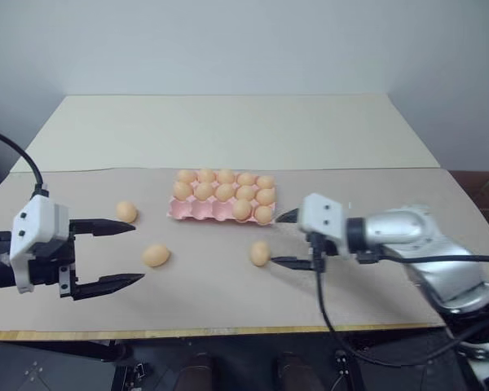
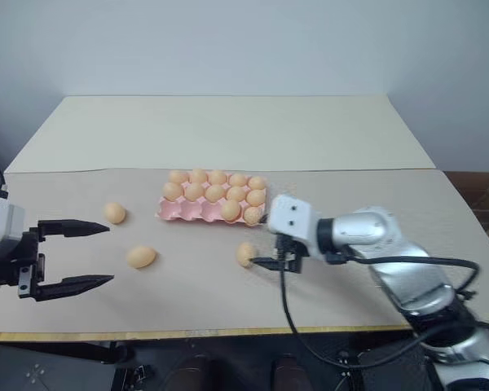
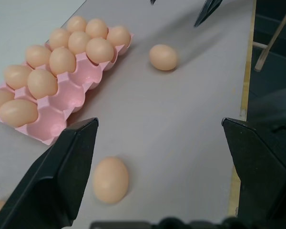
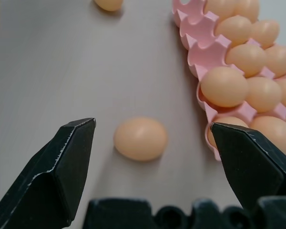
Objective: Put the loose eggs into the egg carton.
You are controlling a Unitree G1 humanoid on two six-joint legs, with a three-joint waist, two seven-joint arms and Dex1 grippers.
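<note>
**Three eggs left on the surface, carton mostly full**

While both tools stand wide open and empty, the job looks well advanced but unfinished. Nearest, the left tool [image 1: 114, 254] hangs at the near left of the surface [image 1: 228, 130], with one loose egg [image 1: 156, 255] just past its fingertips. A second loose egg [image 1: 260, 253] lies right of it, close before the right tool [image 1: 292, 239], whose spread fingers point at it without touching. A little farther, at the left, a third loose egg [image 1: 126, 212] sits well left of the egg carton [image 1: 197, 213], by the left tool's far fingertip. The pink carton lies at mid-surface, its far and middle rows filled, its near row holding two eggs at the right end. By my count three cups at the near left remain empty, matching the three eggs I can see loose.

The head views give the whole layout and both arms. The right wrist view shows that its egg lies between the open fingers but ahead of their tips. The left wrist view shows the empty cups plainly.
</note>
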